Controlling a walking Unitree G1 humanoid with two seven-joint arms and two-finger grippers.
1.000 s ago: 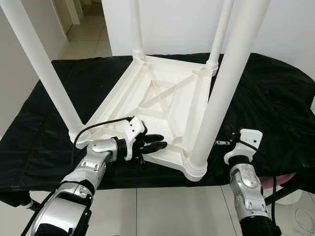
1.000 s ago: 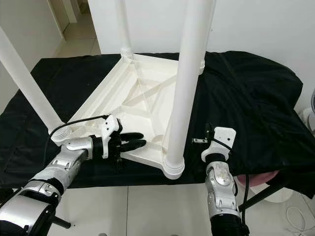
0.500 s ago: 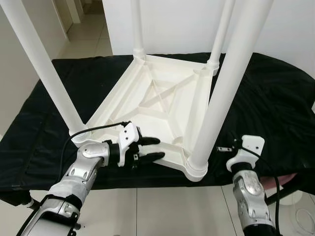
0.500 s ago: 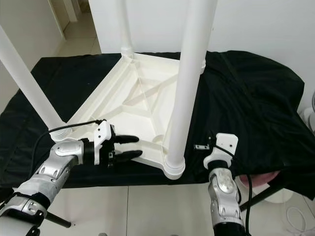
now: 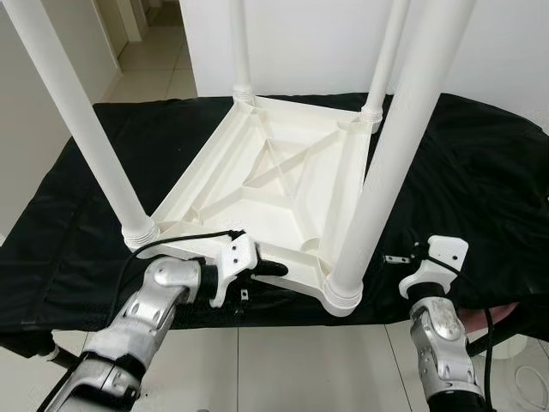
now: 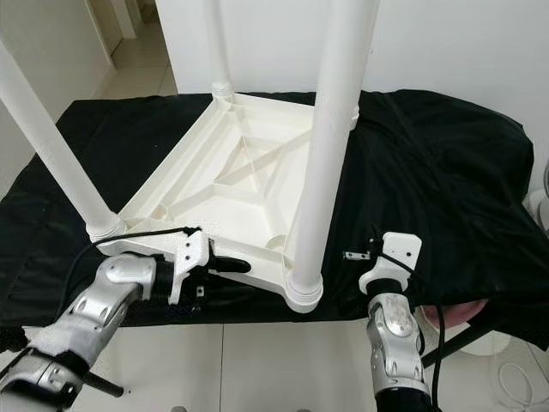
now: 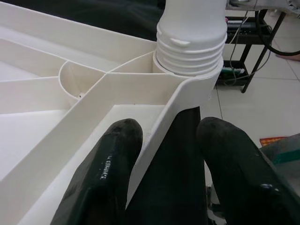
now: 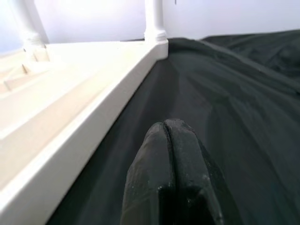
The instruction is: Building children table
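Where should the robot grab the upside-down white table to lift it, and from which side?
By the near rim of the upside-down white table, coming from the robot's side. That thin upright wall faces the robot and suits two fingers; the left gripper already straddles it beside the near leg. The right gripper, shut over the black cloth, could probably take the right rim likewise.

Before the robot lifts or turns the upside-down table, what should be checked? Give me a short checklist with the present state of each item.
1. Left hand straddles the rim of the tabletop, one finger on each side: ok.
2. Left fingers closed firmly on the rim: not ok, they look open.
3. Right hand on the table: not ok, it is shut and rests on the black cloth, beside the edge.
4. Near leg seated in its threaded socket: ok, as far as the left wrist view shows.
5. All four legs upright: ok.
6. Legs screwed fully tight: cannot tell.
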